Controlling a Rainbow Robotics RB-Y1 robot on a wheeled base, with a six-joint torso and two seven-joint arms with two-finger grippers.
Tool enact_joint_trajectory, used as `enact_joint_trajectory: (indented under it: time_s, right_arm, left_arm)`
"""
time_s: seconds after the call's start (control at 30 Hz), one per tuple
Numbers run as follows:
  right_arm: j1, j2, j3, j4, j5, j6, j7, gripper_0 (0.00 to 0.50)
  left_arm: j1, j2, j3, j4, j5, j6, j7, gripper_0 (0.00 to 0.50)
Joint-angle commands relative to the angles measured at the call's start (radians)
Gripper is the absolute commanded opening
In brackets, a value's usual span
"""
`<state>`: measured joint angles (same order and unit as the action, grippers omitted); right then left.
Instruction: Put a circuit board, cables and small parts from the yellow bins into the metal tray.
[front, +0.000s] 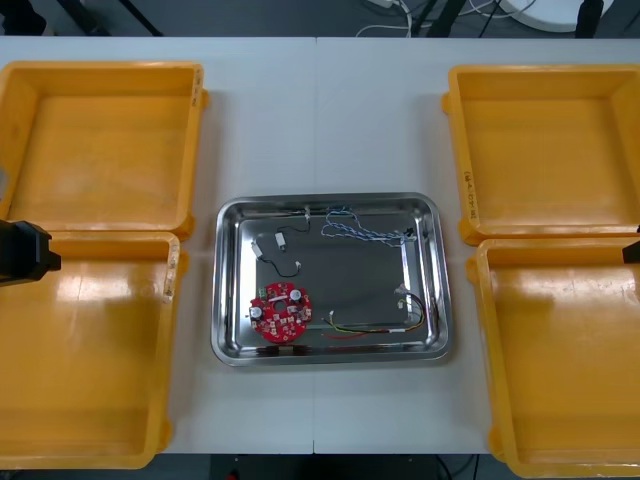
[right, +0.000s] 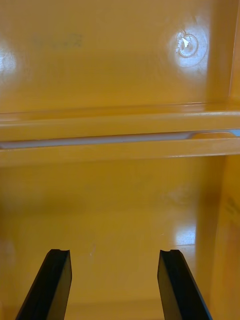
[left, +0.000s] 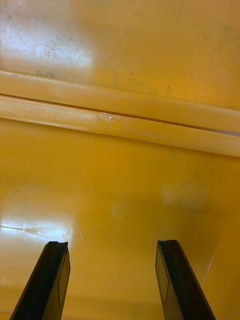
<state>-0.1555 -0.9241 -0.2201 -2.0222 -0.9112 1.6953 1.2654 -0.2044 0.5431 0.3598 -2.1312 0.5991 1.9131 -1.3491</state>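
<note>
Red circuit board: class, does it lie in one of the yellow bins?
No, the circuit board lies in the metal tray, near its left wall.

R hand open over yellow bins.

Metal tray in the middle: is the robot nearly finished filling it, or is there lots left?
Looks done: the metal tray holds a red circuit board, a blue and white cable, a red and yellow cable and two short black cables. In hand: nothing; the left gripper and right gripper are open over bin floors. Remaining: seemingly nothing, since the four yellow bins look bare.
</note>
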Motion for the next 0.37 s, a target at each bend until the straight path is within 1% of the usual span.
enact_joint_trajectory:
  time_s: [0.03,0.37]
  right_arm:
    - [0.011,-0.021,-0.033,-0.024,-0.003,0.000,0.005,0.500]
    - [0.011,-0.021,-0.033,-0.024,-0.003,0.000,0.005,0.500]
  left_arm:
    - [0.020,0.043,0.025,-0.036,0.001,0.007,-0.085,0.500]
    - [0.020,0.043,0.025,-0.036,0.001,0.007,-0.085,0.500]
